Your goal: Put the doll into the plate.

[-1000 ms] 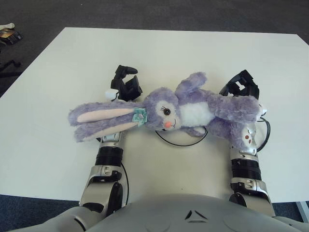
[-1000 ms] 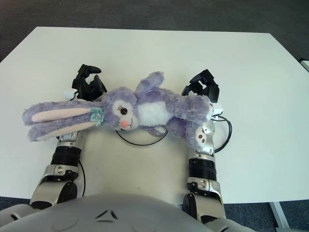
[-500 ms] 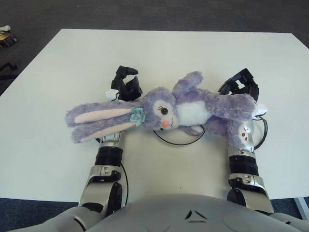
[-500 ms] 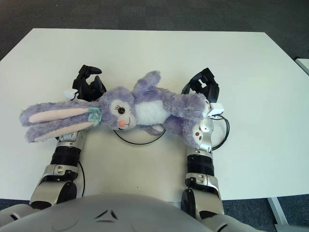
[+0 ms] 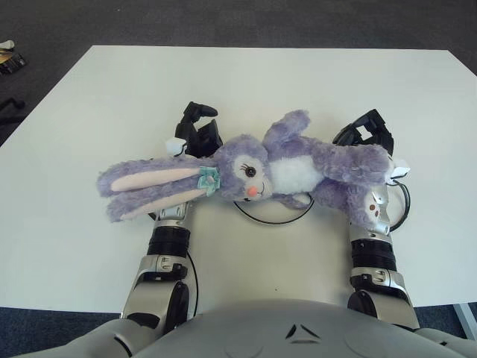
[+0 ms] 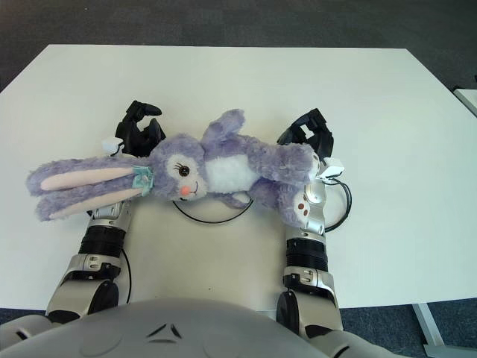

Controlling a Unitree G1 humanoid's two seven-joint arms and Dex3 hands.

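Your left hand's fingers [image 5: 200,112] are curled but close on nothing; they show just past the doll's head, at its far side. The fingers [image 5: 370,123] of your right hand are curled the same way beyond the doll's lower body, and you cannot tell from either view whether they actually pinch the plush. The left hand [image 5: 197,134] and right hand [image 5: 367,133] sit well apart with the doll [image 5: 283,170] lying sideways across both forearms, carried on them rather than clasped.

The doll is a purple plush rabbit, face toward you, white belly up. Its long ears [image 5: 149,188] with pink lining stick out to your left past the left forearm, a small teal bow [image 5: 208,179] at their base. Its legs drape over the right forearm [image 5: 370,212], one foot sole hanging down against it.

Under the doll's chest a thin dark ring [image 5: 276,216] lies on the white table [image 5: 298,82]; only its near arc shows, the rest hidden by the plush, and you cannot tell whether it is the plate's rim or a loop of cable. A second dark loop [image 5: 402,209] curls beside the right wrist. Dark carpet floor [image 5: 223,19] surrounds the table.

Against half a second ago, the doll has slid slightly to your left and the right hand has shifted a touch leftward with it.
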